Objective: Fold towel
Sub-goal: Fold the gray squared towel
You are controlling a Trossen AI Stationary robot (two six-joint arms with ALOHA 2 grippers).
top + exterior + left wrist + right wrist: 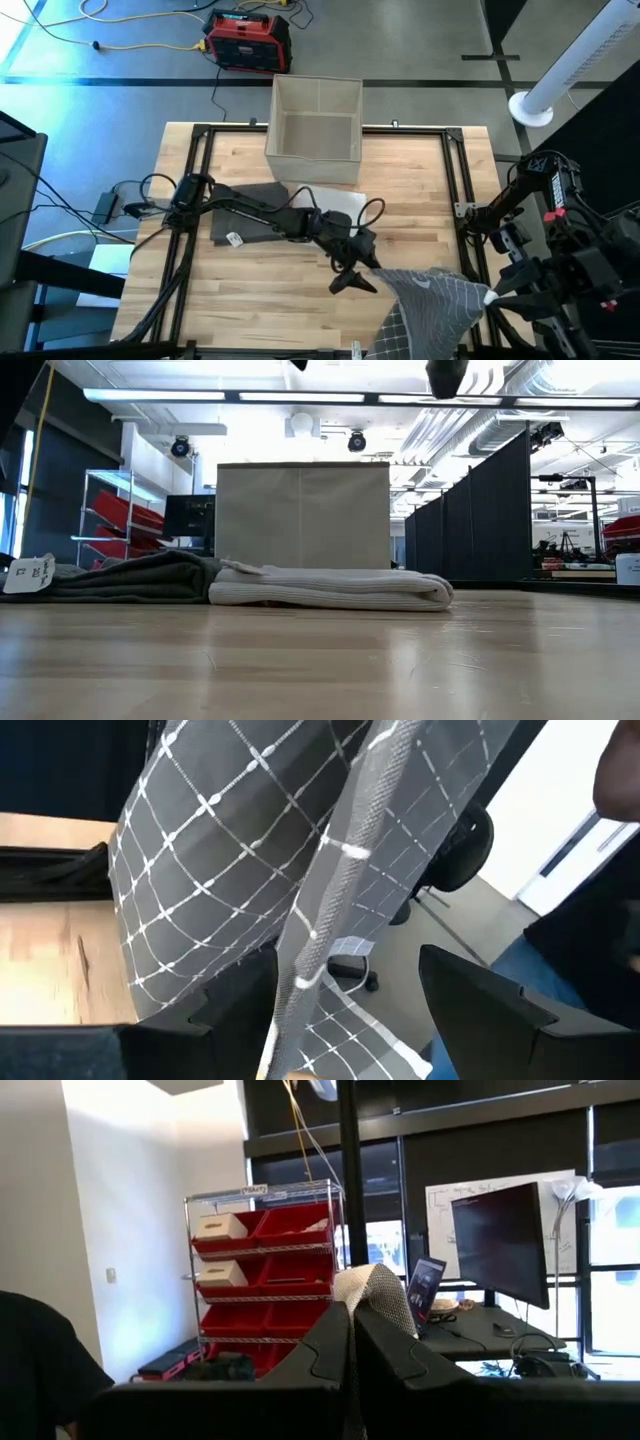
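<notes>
The grey checked towel hangs off the table edge, well clear of the fabric bin, pinched by the clenched right pincer. The left pincer gapes around its hem; closing off-target could miss the edge.

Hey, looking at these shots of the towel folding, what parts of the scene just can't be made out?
- Checked towel: its lower part is cut off by the high view's bottom edge.
- Right hand: shut on the checked towel; its fingers hide how much cloth is pinched.
- Left hand: open around a towel fold; contact cannot be judged in its wrist view.
- Fabric bin: the low view shows only a wall, not the inside.
- Right hand: out of the low view's frame.
</notes>
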